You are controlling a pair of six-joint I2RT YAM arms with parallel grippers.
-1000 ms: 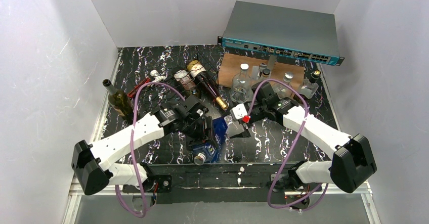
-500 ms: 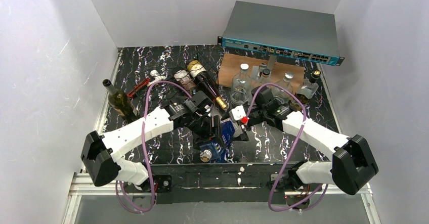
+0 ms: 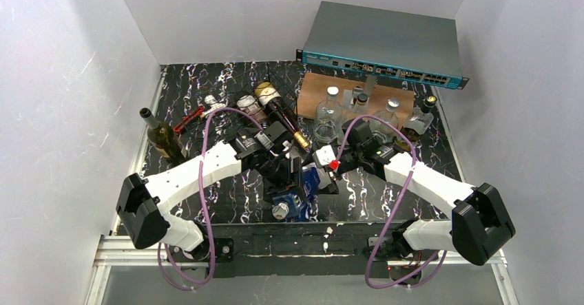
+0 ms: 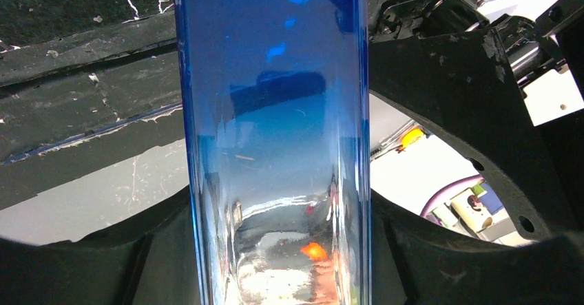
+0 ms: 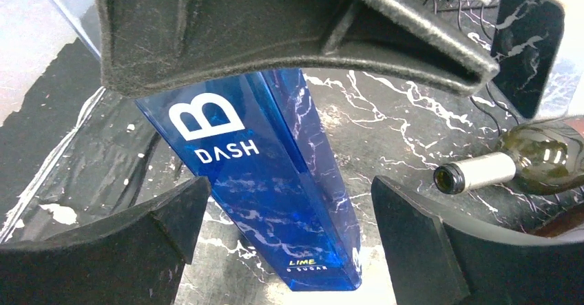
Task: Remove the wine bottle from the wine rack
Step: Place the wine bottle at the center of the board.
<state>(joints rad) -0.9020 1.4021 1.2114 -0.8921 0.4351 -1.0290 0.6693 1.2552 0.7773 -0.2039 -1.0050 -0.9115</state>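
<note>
Wine bottle (image 3: pixel 295 198), the blue square-sided one marked DASH: out at the near side of the table (image 3: pixel 237 202), cap toward the arm bases, well apart from the other bottles (image 3: pixel 275 112) lying at the back. Clenched across its body by the left gripper (image 3: pixel 288 174), pressed against both flat sides in the left wrist view, probably because flat faces give a surer hold than the neck. Apparently lifted clear of the table, though impossible to tell for certain. Right gripper (image 5: pixel 289 229) spread wide, one finger on either side of the bottle and touching neither face, placed as if to steady it or take it over. Wire rack not to be made out against the dark marbled top. Judged late in the task: bottle away from the back row, with only a handover or a setting down left. Smooth glass, likely slippery, so best transferred slowly, with a firm second hold before loosening the left one.
</note>
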